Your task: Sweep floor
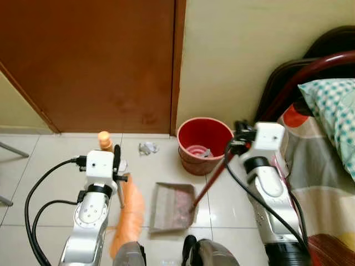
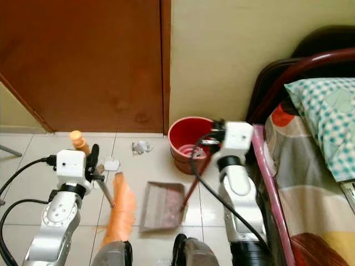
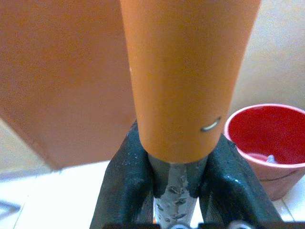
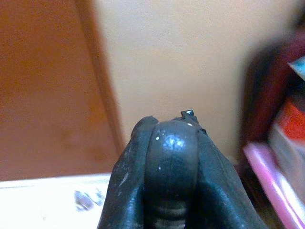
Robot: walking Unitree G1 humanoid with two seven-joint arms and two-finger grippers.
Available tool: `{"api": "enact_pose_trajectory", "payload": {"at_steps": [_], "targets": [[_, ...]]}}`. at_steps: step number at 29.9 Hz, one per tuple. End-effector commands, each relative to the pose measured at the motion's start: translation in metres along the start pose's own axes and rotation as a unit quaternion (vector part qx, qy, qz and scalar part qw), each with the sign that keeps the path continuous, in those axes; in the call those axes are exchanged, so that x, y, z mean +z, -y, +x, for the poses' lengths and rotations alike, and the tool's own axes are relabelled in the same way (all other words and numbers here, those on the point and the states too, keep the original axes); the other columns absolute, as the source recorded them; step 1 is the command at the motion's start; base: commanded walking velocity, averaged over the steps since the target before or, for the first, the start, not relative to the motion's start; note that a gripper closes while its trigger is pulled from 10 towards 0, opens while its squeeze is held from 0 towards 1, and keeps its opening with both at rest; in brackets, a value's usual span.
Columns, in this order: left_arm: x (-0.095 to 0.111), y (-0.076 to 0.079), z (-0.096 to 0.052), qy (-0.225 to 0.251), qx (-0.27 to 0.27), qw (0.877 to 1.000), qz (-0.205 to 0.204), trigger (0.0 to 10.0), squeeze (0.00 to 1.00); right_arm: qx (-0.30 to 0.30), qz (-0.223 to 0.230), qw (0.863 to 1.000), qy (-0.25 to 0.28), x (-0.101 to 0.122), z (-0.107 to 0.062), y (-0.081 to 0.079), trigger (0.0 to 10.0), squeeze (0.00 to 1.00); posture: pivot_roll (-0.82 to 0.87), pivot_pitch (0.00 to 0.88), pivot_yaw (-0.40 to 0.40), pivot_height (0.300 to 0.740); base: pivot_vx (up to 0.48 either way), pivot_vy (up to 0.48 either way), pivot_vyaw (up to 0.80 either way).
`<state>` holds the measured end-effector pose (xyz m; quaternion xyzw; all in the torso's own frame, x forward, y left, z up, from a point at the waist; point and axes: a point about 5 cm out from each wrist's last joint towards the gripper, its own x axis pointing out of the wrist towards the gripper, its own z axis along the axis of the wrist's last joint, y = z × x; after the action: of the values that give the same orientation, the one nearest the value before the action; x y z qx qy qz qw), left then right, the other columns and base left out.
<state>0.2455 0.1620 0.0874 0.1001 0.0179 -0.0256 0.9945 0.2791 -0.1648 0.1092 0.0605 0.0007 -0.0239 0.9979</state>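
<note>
1. Head camera, left eye. The left gripper (image 1: 117, 166) has its fingers clamped on the broom (image 1: 128, 213), gripping the thin metal shaft just under the orange handle cap. The orange bristle head lies on the tiled floor (image 1: 50, 183) beside the dustpan (image 1: 172, 206). The right gripper (image 1: 239, 138) holds the dustpan's long dark-red handle (image 1: 213, 180) near its top, and the pan sits flat on the tile. A crumpled paper scrap (image 1: 147, 147) lies near the door (image 1: 89, 61). The red bucket (image 1: 204, 143) stands against the wall.

2. Head camera, right eye. Same layout. A second small white scrap (image 2: 111, 163) lies by the broom shaft. The bed (image 2: 310, 183) is close on the robot's right, just beside the right arm.

3. Left wrist. The two fingers (image 3: 126, 181) are pressed against the grey shaft directly beneath the orange sleeve. The shaft looks scuffed. The bucket is visible past it.

4. Right wrist. The fingers (image 4: 138, 176) are closed around a dark rounded handle end. The grip looks tight, with no gap showing.

5. Handling, as a judgement. The broom is probably light. It has a stiff shaft and soft, splaying bristles, so it needs downward pressure to move the paper. The smooth metal could twist in a two-finger pinch, and the step under the sleeve should act as a stop. The dustpan is probably light plastic on a long lever. Held that high it may lift or skid, so its lip needs pressing to the tile.
</note>
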Motion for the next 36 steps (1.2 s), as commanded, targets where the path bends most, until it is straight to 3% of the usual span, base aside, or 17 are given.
{"api": "enact_pose_trajectory", "payload": {"at_steps": [1,8,27,33,36], "targets": [[0.013,0.002,0.001,0.026,-0.010,0.999,0.041,10.0,0.00,-0.033,0.006,0.999,-0.019,-0.007,-0.002,0.014,10.0,0.00,0.03,0.160,-0.020,0.740,0.000,0.000,0.00],[0.043,0.010,0.009,0.077,-0.019,0.996,0.049,10.0,0.00,-0.038,-0.001,0.999,-0.017,-0.007,0.002,0.016,10.0,0.00,0.03,0.163,-0.017,0.740,0.000,0.000,0.00],[0.100,0.022,0.025,0.167,-0.046,0.984,0.034,10.0,0.00,-0.028,-0.014,0.999,-0.011,-0.005,0.013,0.015,10.0,0.00,0.03,0.151,-0.033,0.740,0.000,0.000,0.00],[0.120,0.011,0.031,0.211,-0.022,0.974,0.077,10.0,0.00,-0.025,-0.016,1.000,-0.007,-0.004,0.016,0.015,10.0,0.00,0.03,0.143,-0.035,0.740,0.000,0.000,0.00],[0.126,-0.003,0.035,0.235,0.009,0.964,0.125,10.0,0.00,-0.024,-0.017,1.000,-0.007,-0.004,0.017,0.015,10.0,0.00,0.03,0.140,-0.033,0.740,0.000,0.000,0.00]]}}
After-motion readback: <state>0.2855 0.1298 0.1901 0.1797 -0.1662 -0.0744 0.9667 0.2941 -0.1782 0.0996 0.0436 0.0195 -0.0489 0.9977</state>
